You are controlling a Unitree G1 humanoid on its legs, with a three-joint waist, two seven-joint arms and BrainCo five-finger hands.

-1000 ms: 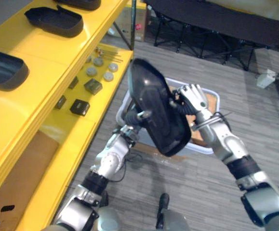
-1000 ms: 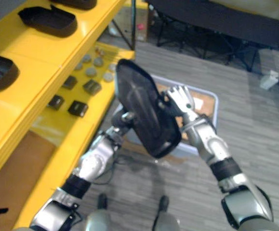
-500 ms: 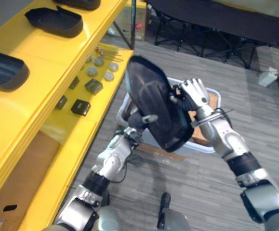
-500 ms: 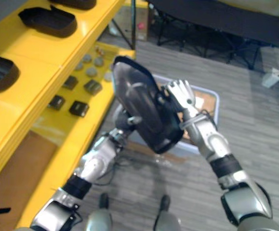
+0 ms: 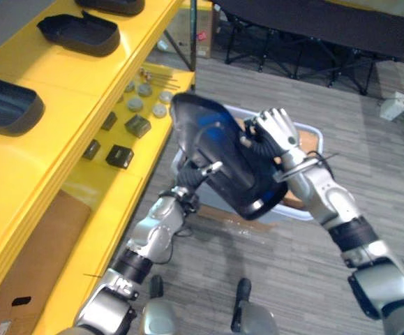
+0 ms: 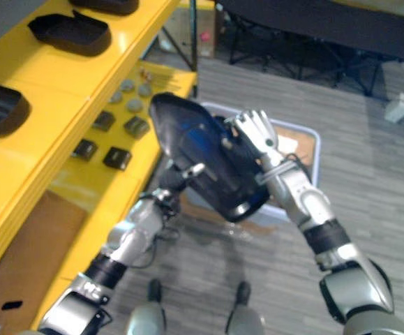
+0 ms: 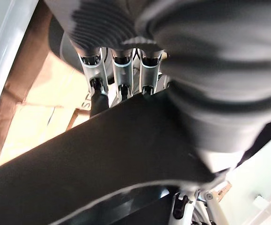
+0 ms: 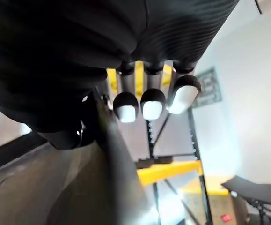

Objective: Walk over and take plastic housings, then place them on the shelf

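Observation:
I hold a black plastic housing (image 5: pixel 222 164) up in the air between both hands, tilted, beside the yellow shelf (image 5: pixel 62 84). My right hand (image 5: pixel 277 131) has its fingers curled over the housing's right edge (image 8: pixel 112 154). My left hand (image 5: pixel 203 169) comes up from below. Its fingers (image 7: pixel 121 77) reach over the housing's rim (image 7: pixel 116 140) and its thumb (image 5: pixel 213 166) lies on the near face, pinching it. Three more black housings lie on the shelf's top board: one (image 5: pixel 6 105) nearest, one (image 5: pixel 79 31) farther along and one (image 5: pixel 114 5) at the far end.
The lower shelf board carries small black blocks (image 5: pixel 121 155) and round grey discs (image 5: pixel 146 98). A pale bin (image 5: pixel 306 209) with a cardboard bottom stands on the floor under the held housing. Cardboard (image 5: pixel 41 251) lies under the shelf. A dark folding cot (image 5: pixel 313 28) stands behind.
The housing has swung from nearly upright to more tilted and shifted left toward the shelf. My left hand's fingers have closed onto its rim. The right hand keeps its hold.

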